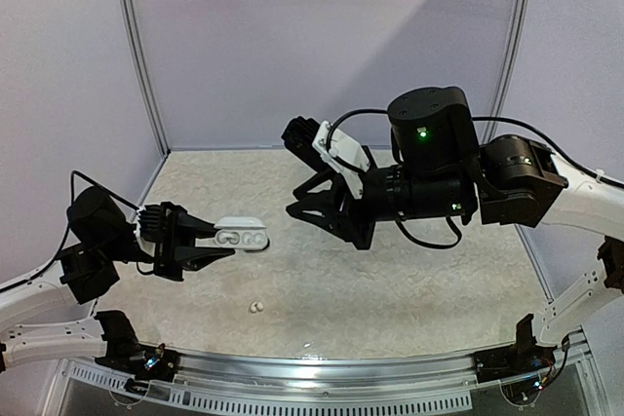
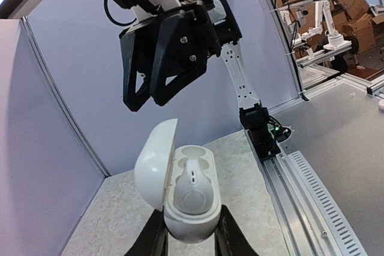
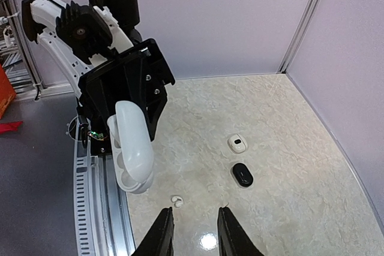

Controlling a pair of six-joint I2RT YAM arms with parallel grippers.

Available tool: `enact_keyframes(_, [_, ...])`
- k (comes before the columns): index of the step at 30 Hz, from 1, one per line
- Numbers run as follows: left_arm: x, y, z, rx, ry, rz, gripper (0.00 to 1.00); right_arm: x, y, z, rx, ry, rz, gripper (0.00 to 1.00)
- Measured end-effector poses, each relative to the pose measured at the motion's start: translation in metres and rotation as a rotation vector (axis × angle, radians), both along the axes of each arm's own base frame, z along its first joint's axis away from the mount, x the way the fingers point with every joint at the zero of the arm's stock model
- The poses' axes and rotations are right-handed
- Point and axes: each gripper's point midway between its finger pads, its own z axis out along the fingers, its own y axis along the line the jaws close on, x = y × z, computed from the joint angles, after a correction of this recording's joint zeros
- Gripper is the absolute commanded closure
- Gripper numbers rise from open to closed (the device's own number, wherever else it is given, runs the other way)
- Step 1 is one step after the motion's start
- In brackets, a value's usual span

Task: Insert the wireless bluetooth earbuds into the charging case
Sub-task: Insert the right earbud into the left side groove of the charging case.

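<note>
the table (image 1: 419,289) has a pale, marbled beige top. lilac wall panels (image 1: 292,36) close it in at the left, far and right sides, and a metal rail (image 1: 322,365) runs along its near edge. one tiny white earbud (image 1: 255,308) lies on the top near that rail, left of the middle. the right wrist view shows two more things lying flat, farther from the rail than the earbud: a small white case (image 3: 238,143) and a small black case (image 3: 242,174), both shut, just beside each other but not touching.
</note>
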Motion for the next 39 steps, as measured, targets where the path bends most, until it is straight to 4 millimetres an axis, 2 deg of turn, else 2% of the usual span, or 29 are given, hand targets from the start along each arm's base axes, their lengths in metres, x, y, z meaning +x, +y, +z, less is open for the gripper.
enact_keyframes(4, [0.001,0.000,-0.002,0.006,0.045,0.000,1.00,-0.002,0.001,0.007,0.011,-0.004,0.012,0.77])
enact_keyframes(11, [0.021,-0.003,-0.009,0.012,0.202,0.055,1.00,-0.015,0.015,0.065,0.106,-0.042,0.072,0.78])
enact_keyframes(14, [0.028,-0.003,-0.009,0.006,0.236,0.083,1.00,-0.020,0.026,0.075,0.122,-0.042,0.098,0.78])
enact_keyframes(19, [0.037,-0.001,-0.005,-0.031,0.357,0.123,1.00,-0.027,0.038,0.052,0.066,0.000,0.142,0.78])
enact_keyframes(24, [0.038,0.000,-0.003,-0.051,0.476,0.113,1.00,-0.032,0.047,0.028,0.011,0.053,0.168,0.78])
enact_keyframes(31, [0.036,0.000,-0.002,-0.059,0.520,0.099,1.00,-0.031,0.066,-0.010,-0.068,0.092,0.178,0.81])
enact_keyframes(34, [0.034,0.001,0.000,-0.061,0.518,0.092,1.00,-0.028,0.068,-0.018,-0.087,0.098,0.174,0.82])
enact_keyframes(39, [0.032,0.000,-0.001,-0.053,0.511,0.078,1.00,-0.019,0.066,-0.018,-0.087,0.098,0.155,0.82])
